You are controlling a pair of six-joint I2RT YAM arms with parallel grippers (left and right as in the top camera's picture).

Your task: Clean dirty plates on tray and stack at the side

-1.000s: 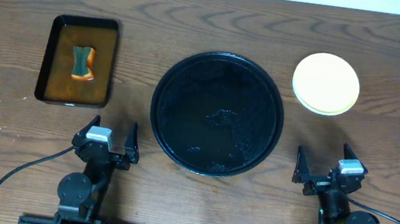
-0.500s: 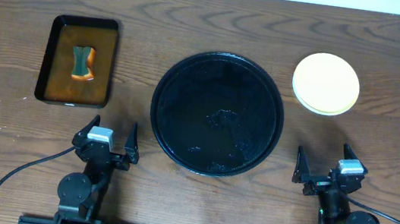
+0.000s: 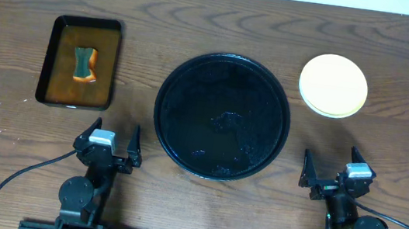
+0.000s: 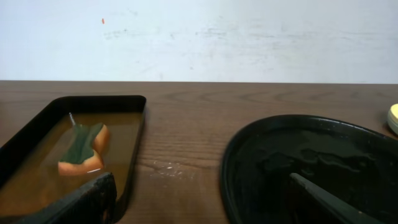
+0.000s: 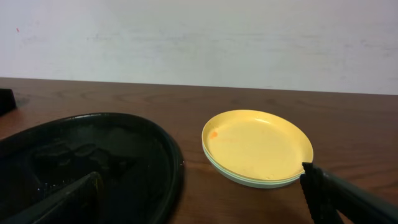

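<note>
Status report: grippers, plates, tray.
Left gripper open, empty. Right gripper open, empty. Plates stacked beside tray, yellow on top. Tray holds no plates; nothing blocking.

You've got a glossy black tray (image 3: 225, 93) and a dark brown, wood-grained table (image 3: 278, 22). Your plates (image 5: 258, 146) show pale yellow on top, mint edge beneath.

Dark wood-grain table (image 3: 224, 19); plain white wall (image 4: 249, 37) behind.

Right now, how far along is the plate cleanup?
Done: the tray holds no plates, only wet patches; the plates sit stacked to its right, yellow on top. In hand: nothing, left gripper and right gripper are open and empty. Left: perhaps an orange speck on the yellow one.
</note>
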